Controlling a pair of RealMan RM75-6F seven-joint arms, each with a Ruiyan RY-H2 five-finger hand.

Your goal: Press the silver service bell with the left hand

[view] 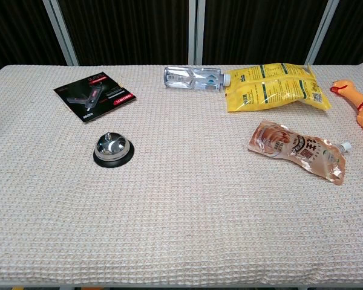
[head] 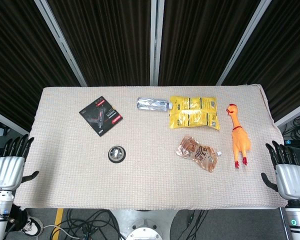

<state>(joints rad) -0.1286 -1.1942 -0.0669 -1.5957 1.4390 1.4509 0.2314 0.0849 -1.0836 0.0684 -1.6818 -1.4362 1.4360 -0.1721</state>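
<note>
The silver service bell (head: 117, 153) on its black base stands left of the table's middle; the chest view shows the bell (view: 112, 149) upright with nothing touching it. My left hand (head: 11, 164) hangs beside the table's near left corner, fingers apart and holding nothing, well to the left of the bell. At the near right corner my right hand (head: 288, 172) is likewise spread and empty. Neither hand shows in the chest view.
On the beige cloth (head: 65, 185) lie a black card package (head: 101, 115), a clear water bottle (head: 153, 104), a yellow snack bag (head: 194, 112), a brown pouch (head: 197, 153) and a rubber chicken (head: 238, 136). Cables trail on the floor below.
</note>
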